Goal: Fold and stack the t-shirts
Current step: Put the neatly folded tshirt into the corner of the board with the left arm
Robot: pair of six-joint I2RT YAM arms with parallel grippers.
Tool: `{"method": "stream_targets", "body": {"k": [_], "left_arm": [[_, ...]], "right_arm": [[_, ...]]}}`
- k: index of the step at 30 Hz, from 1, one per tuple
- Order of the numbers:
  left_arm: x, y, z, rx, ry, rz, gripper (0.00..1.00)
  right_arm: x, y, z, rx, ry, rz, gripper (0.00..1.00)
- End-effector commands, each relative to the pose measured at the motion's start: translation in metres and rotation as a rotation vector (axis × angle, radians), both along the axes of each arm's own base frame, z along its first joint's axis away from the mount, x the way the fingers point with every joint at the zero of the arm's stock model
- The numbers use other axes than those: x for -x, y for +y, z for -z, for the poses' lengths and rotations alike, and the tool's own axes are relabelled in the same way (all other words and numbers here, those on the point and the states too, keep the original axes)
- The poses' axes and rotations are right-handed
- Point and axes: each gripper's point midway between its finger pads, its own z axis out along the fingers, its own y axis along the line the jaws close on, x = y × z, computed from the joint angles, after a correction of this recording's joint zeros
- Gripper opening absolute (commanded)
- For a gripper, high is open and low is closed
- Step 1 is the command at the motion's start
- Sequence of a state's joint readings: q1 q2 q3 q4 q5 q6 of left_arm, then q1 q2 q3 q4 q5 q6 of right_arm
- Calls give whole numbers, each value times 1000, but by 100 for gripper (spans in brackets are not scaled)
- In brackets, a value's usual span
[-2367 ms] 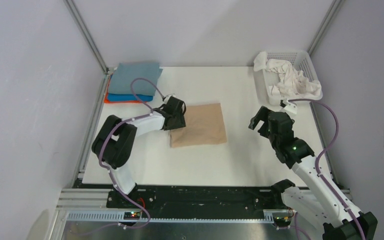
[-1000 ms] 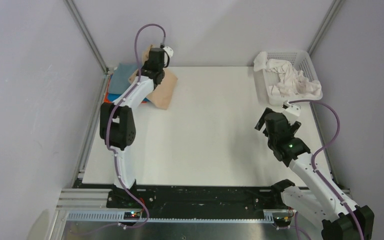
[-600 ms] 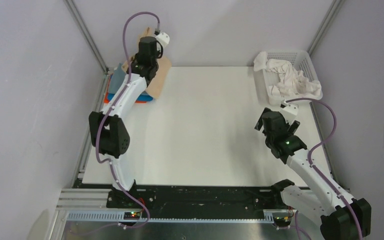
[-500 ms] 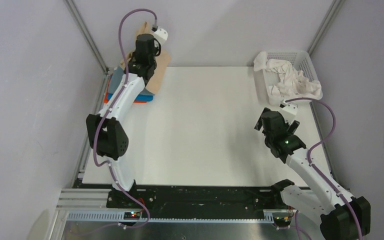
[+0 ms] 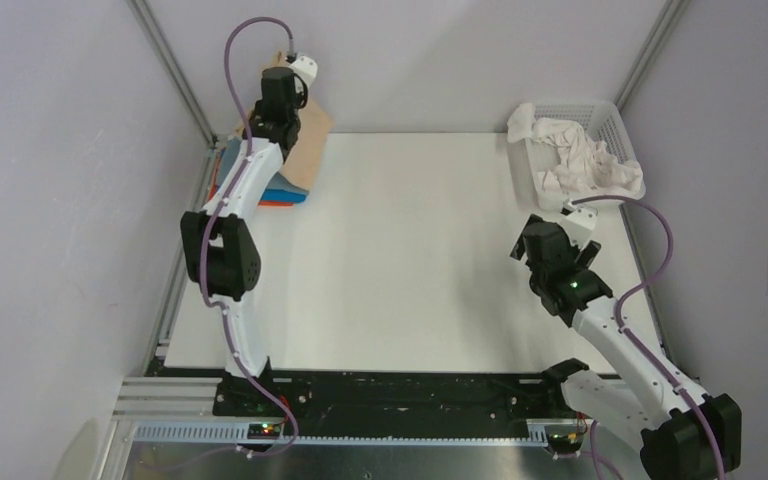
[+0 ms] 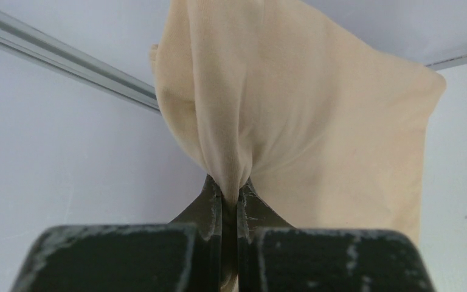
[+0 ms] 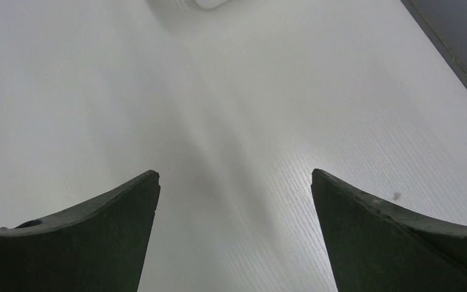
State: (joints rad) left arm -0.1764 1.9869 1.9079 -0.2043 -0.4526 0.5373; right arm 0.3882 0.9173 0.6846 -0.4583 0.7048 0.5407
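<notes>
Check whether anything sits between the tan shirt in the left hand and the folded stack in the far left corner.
Nothing visible does. The left hand, shut on the tan shirt, holds it over the folded stack, with no other object between them.

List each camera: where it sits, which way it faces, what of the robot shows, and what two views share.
Top external: above and behind the bases, looking down on the table, both arms, left claw, right claw and basket.
Left wrist: on the left arm, facing the back wall along its shut claw, which pinches the tan t-shirt.
Right wrist: on the right arm, looking down at the table between its open claw's fingers.
Shared: top external and left wrist both show the held tan t-shirt.
</notes>
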Motion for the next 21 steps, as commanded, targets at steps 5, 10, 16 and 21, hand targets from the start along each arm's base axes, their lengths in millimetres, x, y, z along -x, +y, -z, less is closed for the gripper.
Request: {"method": "stream_targets", "body": {"k": [5,10,16,21], "left_arm": [[-29,31,-12,50,-85,-43,0],[-39,60,5,52,-72,-104,0],[-46,92,38,95,-42,-174,0],[-39,131,46,104,-69,-308,67]], "right_arm": [[1,-11,-12,25,-47,52,100],[1,-12,-15,25,-58,56,100],[1,-13,-21,44,-68,35,99],[1,-17,-22,67,-68,45,99]]}}
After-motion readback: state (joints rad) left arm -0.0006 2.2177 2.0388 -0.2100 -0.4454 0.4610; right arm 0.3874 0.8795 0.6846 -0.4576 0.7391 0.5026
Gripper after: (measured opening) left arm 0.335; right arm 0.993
